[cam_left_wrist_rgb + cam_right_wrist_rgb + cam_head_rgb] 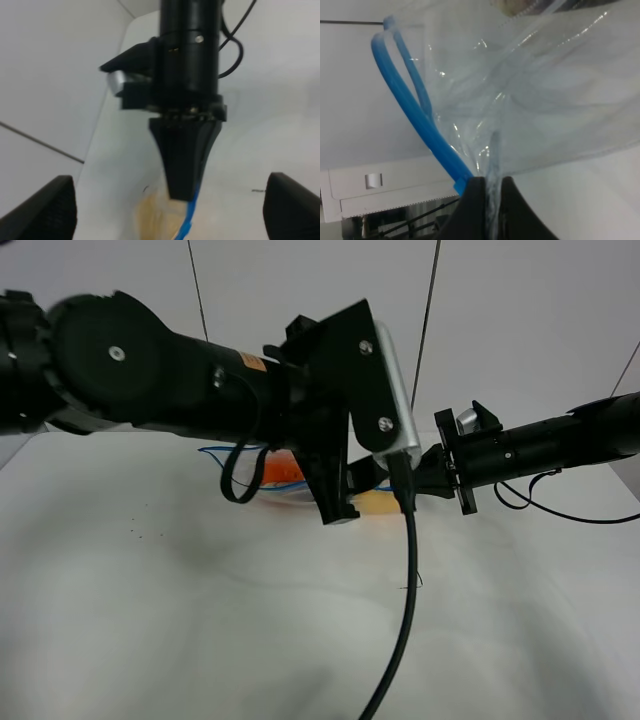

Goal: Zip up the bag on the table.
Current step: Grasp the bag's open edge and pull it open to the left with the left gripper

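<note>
The clear bag [545, 90] lies at the back middle of the white table [150, 590]. Orange [283, 475] and yellow [375, 502] produce shows through it. Its blue zipper strip [405, 100] stands apart in two lines at the far end. My right gripper [490, 200] is shut on the bag's edge next to the zipper strip; it also shows in the exterior view [425, 472]. My left gripper [350, 495] hangs over the bag, open and empty. In the left wrist view its fingers [50, 210] flank the right gripper [182, 190] and the strip [187, 220].
The left arm [150, 370] crosses the front of the exterior view and hides part of the bag. A black cable [405, 590] hangs from it over the table's middle. A grey wall with seams stands behind the table.
</note>
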